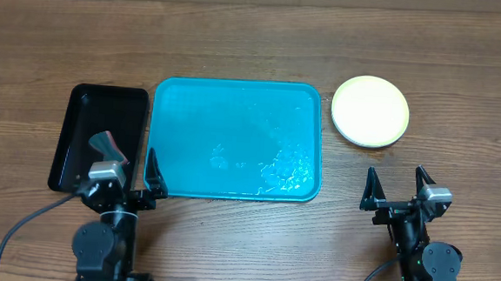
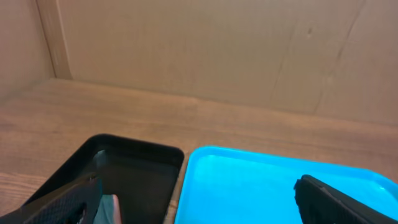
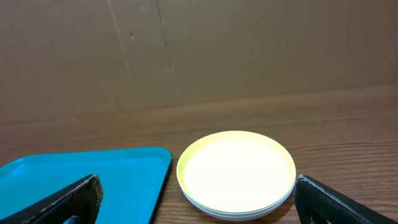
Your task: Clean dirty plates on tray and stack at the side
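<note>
— The plates (image 1: pixel 371 110): where do we find them?

— We start at the near edge. In the overhead view the left gripper (image 1: pixel 127 163) sits at the lower left of the frame and the right gripper (image 1: pixel 395 176) at the lower right. Both have their fingers spread wide, with nothing between them.

— Do the wrist views agree?

— Yes. In the left wrist view the left gripper (image 2: pixel 196 196) shows a dark finger in each bottom corner. The right gripper (image 3: pixel 196 190) looks the same in its own view. The gap is bare in both.

— What comes next?

— Just past the left gripper, the black tray (image 1: pixel 104 105) lies beside the tray (image 1: pixel 209 112), their facing edges almost touching. A small grey and red thing (image 1: pixel 108 147) lies in the black tray; we cannot tell what it is. The turquoise tray holds no plate, only pale flecks (image 1: pixel 284 166) towards its lower right corner.

— And the plates?

— They stand stacked on the wooden table (image 1: pixel 240 27), at the upper right of the overhead frame. They sit just off the tray's far right corner and do not touch it. The top one is pale yellow with a greenish rim. The right wrist view shows a paler edge under it, but we cannot count the ones below.

— Beyond that?

— A cardboard wall (image 3: pixel 249 50).
</note>
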Action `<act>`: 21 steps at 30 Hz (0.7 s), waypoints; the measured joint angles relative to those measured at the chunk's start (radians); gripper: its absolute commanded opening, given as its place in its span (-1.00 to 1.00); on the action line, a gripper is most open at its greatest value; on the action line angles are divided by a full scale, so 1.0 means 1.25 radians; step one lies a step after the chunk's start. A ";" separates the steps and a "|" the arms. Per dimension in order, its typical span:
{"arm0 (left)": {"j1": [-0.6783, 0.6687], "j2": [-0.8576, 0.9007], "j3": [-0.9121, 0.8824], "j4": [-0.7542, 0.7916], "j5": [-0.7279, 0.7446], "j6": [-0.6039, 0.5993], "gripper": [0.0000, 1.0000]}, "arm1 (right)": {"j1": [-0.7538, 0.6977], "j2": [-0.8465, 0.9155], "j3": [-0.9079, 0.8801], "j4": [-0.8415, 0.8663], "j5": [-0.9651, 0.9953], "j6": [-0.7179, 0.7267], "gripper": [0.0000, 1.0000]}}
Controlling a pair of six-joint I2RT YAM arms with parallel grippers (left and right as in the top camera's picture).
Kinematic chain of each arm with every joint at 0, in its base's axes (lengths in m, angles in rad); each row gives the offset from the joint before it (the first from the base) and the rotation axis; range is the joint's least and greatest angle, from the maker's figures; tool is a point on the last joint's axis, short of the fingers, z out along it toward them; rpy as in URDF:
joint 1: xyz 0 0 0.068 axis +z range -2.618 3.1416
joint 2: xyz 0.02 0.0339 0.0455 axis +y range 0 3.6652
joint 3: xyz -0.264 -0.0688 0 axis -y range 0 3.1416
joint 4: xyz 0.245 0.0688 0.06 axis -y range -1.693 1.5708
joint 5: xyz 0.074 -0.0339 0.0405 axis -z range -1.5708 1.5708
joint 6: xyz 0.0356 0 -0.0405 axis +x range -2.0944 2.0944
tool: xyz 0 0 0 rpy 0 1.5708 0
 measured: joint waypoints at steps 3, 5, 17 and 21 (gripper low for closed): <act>0.008 -0.031 -0.053 0.061 0.000 -0.001 1.00 | 0.000 0.000 0.000 0.000 0.000 0.000 1.00; 0.012 -0.050 -0.087 0.103 0.000 -0.001 0.99 | 0.000 0.000 0.000 0.000 0.000 0.000 1.00; 0.045 -0.114 -0.178 0.154 0.000 -0.009 1.00 | 0.000 0.000 0.000 0.000 0.000 0.001 1.00; 0.045 -0.115 -0.179 0.069 -0.003 0.000 1.00 | 0.000 0.000 0.000 0.000 0.000 0.000 1.00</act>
